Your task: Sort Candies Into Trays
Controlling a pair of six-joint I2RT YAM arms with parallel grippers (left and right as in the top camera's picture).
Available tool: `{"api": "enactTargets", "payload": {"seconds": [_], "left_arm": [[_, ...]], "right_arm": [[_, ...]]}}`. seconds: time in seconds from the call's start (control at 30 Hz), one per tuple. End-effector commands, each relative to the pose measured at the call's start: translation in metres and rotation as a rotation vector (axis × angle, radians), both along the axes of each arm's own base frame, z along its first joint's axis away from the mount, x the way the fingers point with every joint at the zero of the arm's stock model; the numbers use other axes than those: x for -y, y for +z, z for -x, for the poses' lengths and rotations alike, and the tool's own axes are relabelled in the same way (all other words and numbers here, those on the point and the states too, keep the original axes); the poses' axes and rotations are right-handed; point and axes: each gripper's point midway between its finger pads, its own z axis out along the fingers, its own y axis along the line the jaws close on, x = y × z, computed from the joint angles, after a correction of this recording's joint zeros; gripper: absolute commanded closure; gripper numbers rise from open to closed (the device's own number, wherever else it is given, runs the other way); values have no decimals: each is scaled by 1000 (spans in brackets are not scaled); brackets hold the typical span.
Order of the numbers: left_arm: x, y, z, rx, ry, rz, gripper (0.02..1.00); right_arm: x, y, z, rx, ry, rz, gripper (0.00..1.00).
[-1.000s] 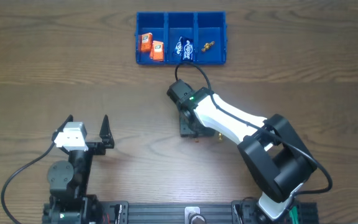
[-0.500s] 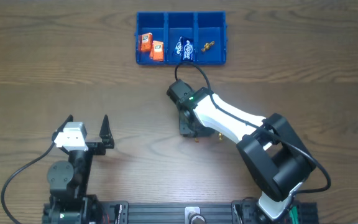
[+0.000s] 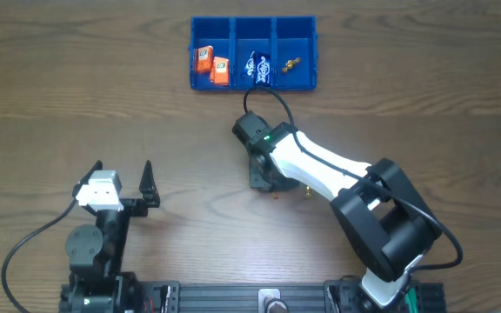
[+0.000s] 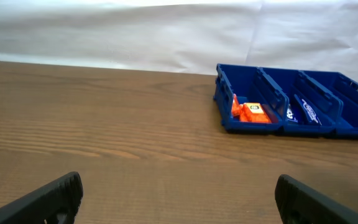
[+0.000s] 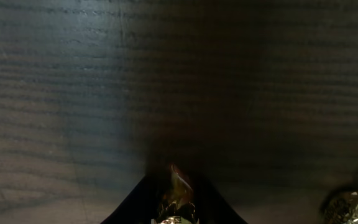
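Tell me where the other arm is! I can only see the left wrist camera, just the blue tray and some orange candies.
Observer: The right gripper is down at the table, on the robot's side of the blue tray.
Operator: Did it catch anything?
Observer: Yes, its fingers are shut on a gold candy.
Operator: Are more candies lying around?
Observer: One loose gold candy lies on the table close beside that gripper.
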Motion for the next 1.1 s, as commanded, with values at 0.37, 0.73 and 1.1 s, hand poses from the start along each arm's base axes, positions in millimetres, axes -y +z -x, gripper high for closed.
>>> {"api": "enactTargets", "payload": {"seconds": [0.37, 0.73, 1.1], "left_arm": [[1, -16, 1, -47, -11, -13, 20], [1, -16, 1, -47, -11, -13, 20], [1, -16, 1, -47, -11, -13, 20]], "right_arm": [[27, 136, -104, 349, -48, -61, 776], [62, 184, -277, 761, -61, -23, 768], [63, 152, -307, 803, -90, -5, 500]]}}
